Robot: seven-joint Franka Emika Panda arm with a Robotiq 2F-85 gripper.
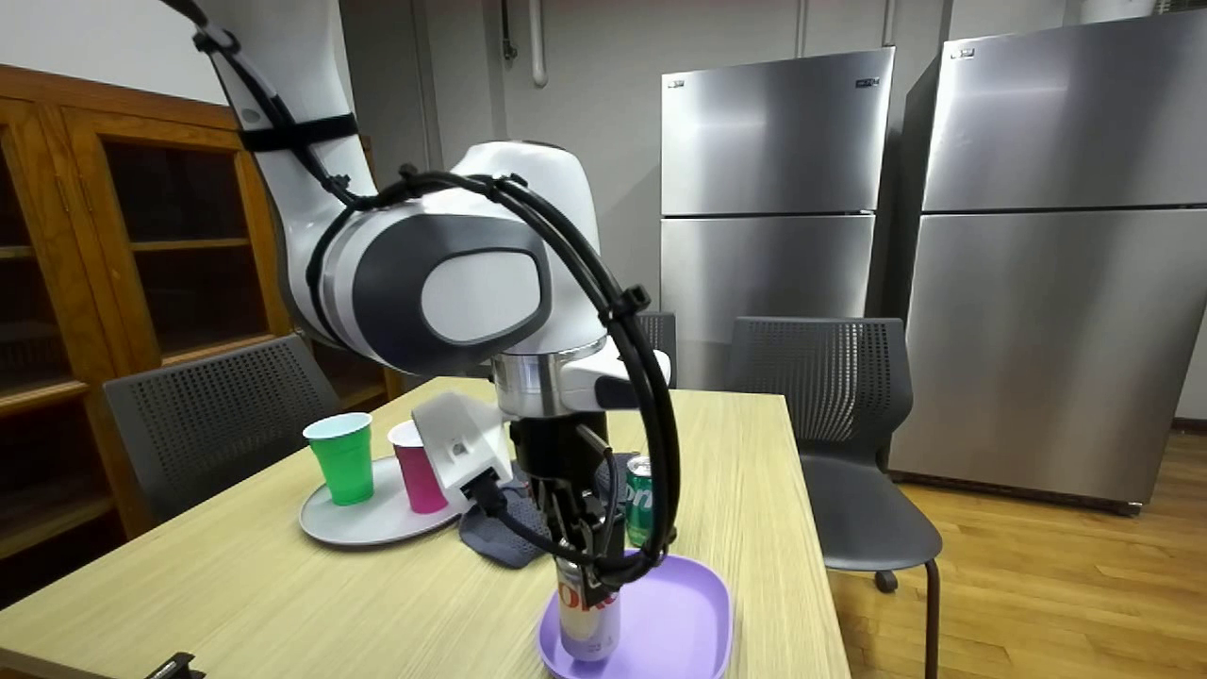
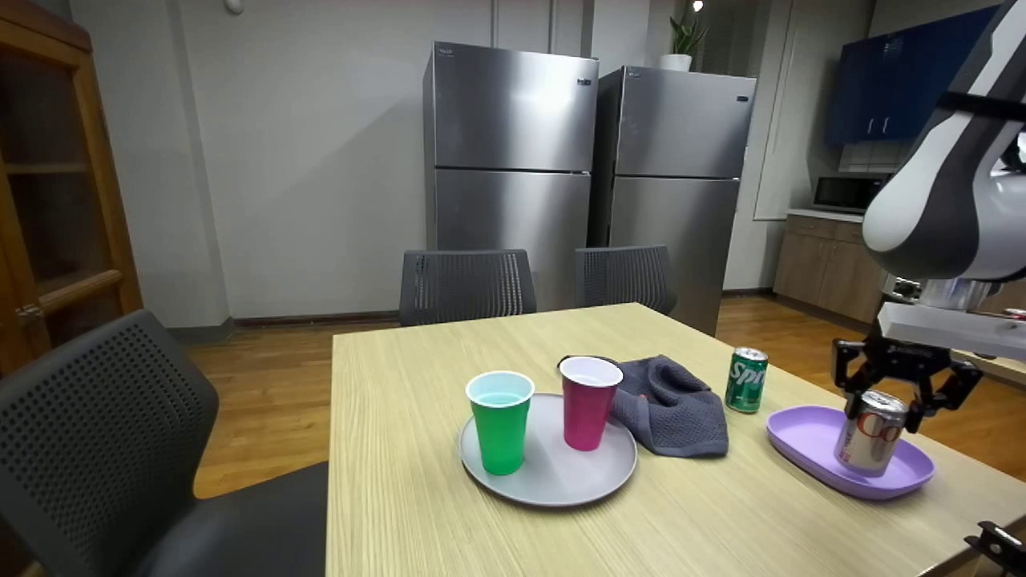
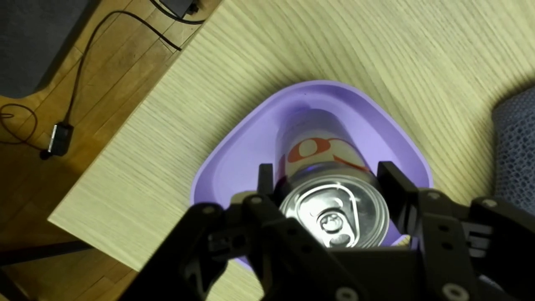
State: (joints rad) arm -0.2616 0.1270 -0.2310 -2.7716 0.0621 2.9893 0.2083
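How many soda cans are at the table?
2: the green Sprite can stands beside the gray cloth, and the silver Coke can is in the gripper.

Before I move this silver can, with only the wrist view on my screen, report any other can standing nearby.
Observer: There is a green Sprite can standing upright on the table, off the purple tray.
Operator: Now tell me what lies past the gray cloth at the right edge of my picture.
Observer: A round gray plate lies there, with a green cup and a magenta cup standing on it.
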